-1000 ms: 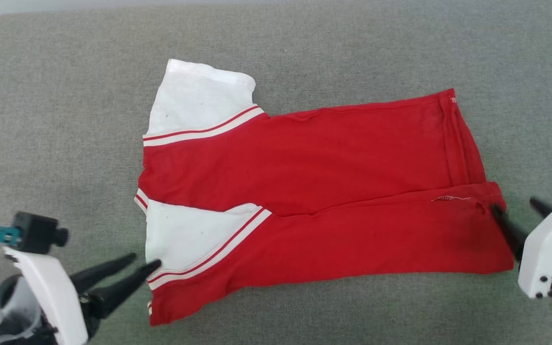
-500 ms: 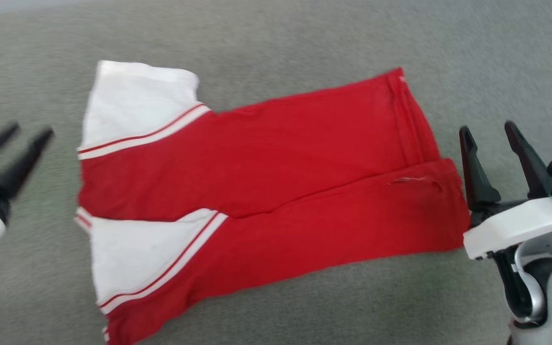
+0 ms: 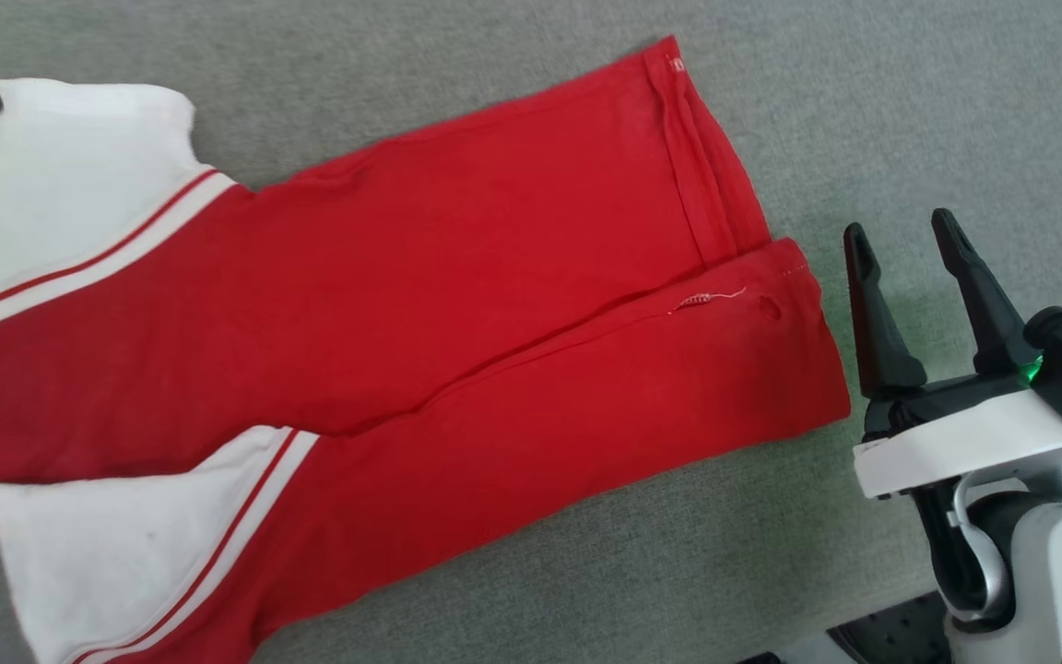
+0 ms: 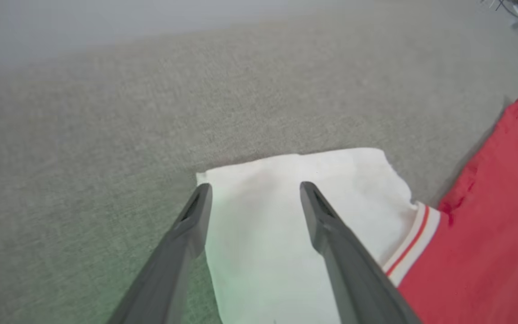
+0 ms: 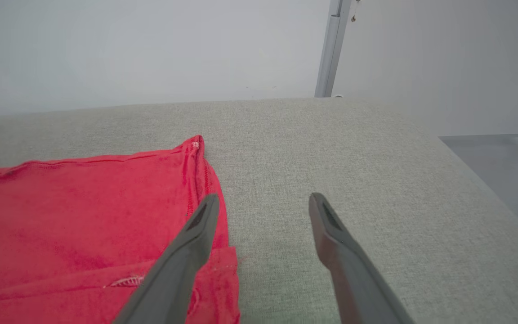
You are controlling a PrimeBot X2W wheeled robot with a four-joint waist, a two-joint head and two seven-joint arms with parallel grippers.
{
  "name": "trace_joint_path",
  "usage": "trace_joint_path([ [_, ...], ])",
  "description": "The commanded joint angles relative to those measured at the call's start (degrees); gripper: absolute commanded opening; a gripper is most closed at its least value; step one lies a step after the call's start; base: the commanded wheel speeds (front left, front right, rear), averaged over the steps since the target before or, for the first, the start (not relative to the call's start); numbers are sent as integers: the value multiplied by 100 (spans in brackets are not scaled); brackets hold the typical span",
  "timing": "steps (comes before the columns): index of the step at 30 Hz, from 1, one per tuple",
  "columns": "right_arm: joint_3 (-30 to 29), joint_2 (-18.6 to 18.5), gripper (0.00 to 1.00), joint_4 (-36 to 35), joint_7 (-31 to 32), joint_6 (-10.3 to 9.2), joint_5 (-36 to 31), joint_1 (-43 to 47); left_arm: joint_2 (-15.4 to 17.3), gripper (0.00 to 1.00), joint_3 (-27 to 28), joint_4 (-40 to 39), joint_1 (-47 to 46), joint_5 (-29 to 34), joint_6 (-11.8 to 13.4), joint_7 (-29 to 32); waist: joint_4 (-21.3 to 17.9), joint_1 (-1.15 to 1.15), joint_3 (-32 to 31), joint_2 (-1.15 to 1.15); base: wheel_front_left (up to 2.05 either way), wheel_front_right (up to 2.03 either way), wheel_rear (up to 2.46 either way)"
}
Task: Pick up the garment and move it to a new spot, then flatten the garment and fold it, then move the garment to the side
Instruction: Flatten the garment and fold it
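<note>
The red jersey shirt with white, stripe-trimmed short sleeves (image 3: 448, 304) lies flat on the grey fabric surface (image 3: 909, 111). Its sleeves are at the left and its hem at the right. A fold edge runs lengthwise along its middle.

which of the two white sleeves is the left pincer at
The far sleeve, top left in the head view: the open left pincer straddles its end. The near sleeve has none by it.

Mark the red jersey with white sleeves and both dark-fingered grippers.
Red jersey with white sleeves (image 3: 457, 304): head view, middle of the red body.
Right gripper (image 3: 898, 226): head view, midway between its open fingertips.
Left gripper (image 4: 255, 186): left wrist view, midway between its open fingertips.
</note>
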Motion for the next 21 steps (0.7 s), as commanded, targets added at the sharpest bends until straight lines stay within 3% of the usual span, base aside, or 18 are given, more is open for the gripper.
trace_joint_path([
  [1,46,11,100,-24,-42,-2,34,45,14,100,-83,88,-139,-7,14,209,-108,0,131,0,0,0,0],
  [5,132,10,100,-46,-45,-2,54,73,16,100,-356,408,-386,-10,15,848,-156,0,214,0,0,0,0],
  [15,249,10,100,-118,131,-2,-66,-14,-90,98,-786,664,-553,-133,17,1311,-113,0,280,0,0,0,0],
  [16,279,10,100,-120,168,-2,-68,-42,-121,68,-836,611,-559,-152,17,1336,-101,0,286,0,0,0,0],
  [17,287,10,100,-127,192,-2,-72,-64,-162,29,-881,548,-549,-226,15,1364,-88,0,290,0,0,0,0],
  [18,288,9,100,-133,209,-3,-80,-97,-192,5,-917,484,-549,-277,15,1399,-73,0,297,0,0,0,0],
  [19,299,8,100,-146,237,-3,-79,-129,-222,0,-946,403,-556,-320,13,1400,-60,0,306,0,0,0,0],
  [21,324,9,100,-174,272,-2,-103,-193,-238,0,-996,302,-604,-273,9,1361,-38,0,330,0,0,0,0],
])
